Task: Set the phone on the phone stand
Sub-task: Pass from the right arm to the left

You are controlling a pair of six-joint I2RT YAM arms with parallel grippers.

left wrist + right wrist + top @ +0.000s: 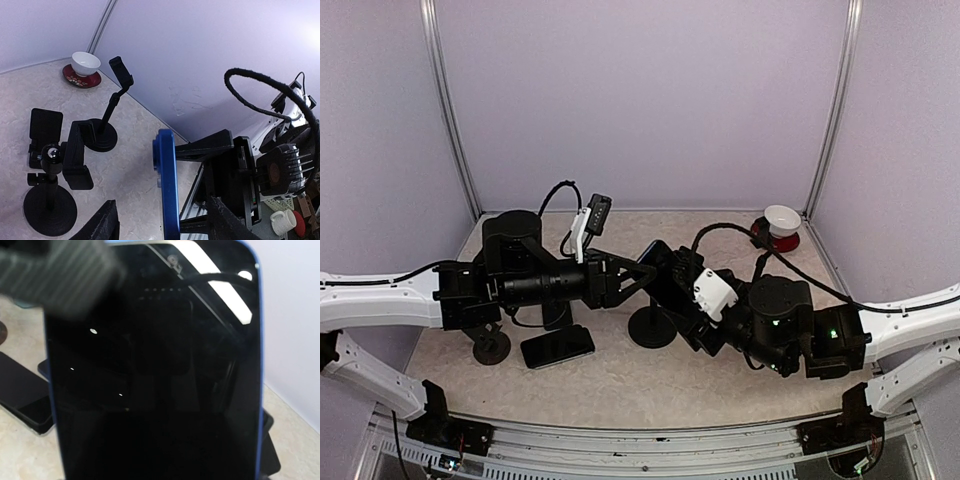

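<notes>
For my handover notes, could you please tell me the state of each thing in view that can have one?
blue phone, held off the table, on no stand.
right end effector, shut on the blue phone.
left end effector, open, fingers either side of the blue phone.
black phone, lying flat on the table.
near stand, upright, empty.
far stand, upright, empty.
cup, upright on its saucer.

Diffuse, even light, lavender cast on walls point(640, 100), shadows faint. Left wrist view: bright washout at 2 o'clock, lens bowing at edges. Right wrist view: phone point(155, 380) screen mirrors, white glare streak at 1 o'clock, defocused grey blur point(60, 275) at 10 o'clock.
</notes>
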